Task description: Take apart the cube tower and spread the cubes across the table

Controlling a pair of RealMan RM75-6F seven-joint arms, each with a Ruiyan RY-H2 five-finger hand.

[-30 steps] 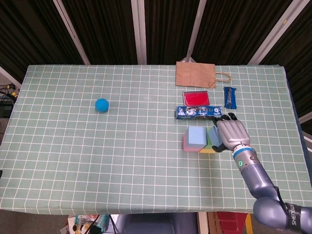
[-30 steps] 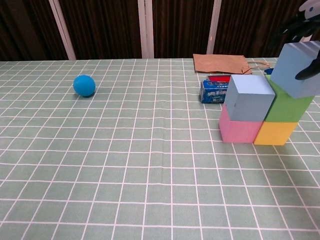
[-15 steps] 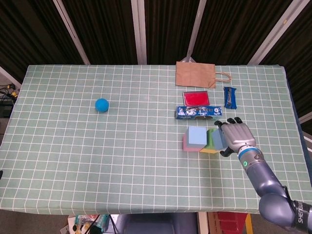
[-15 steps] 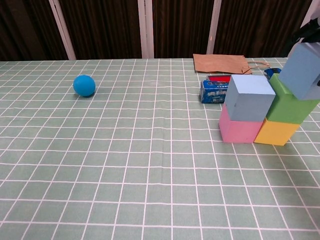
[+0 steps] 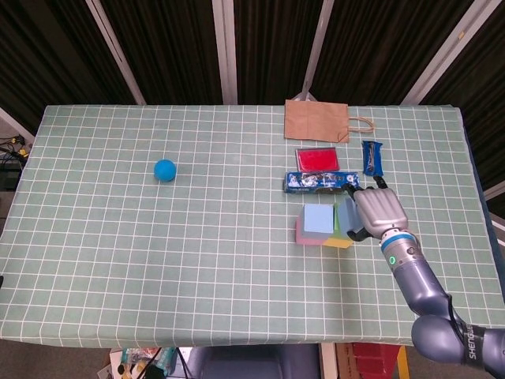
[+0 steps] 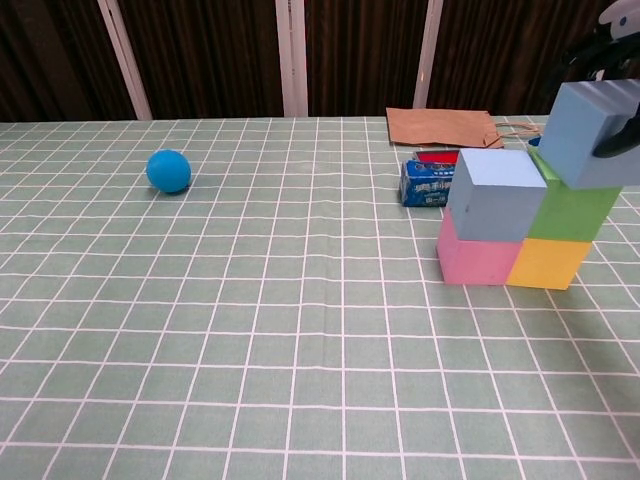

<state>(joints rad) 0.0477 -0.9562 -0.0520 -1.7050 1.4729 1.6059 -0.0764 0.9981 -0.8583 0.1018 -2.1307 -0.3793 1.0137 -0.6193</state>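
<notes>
Plainly, the right hand grasps the top blue cube, tilted on the green cube; dragging toward 9 o'clock could topple the tower.

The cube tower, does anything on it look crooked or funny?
Yes. The top blue cube sits tilted and off to the side over the green cube, not squarely, because the right hand grips it. The other cubes sit flat.

The right hand is pale grey with dark fingertips; its blue-grey metal arm carries what looks like a green ring light.
</notes>
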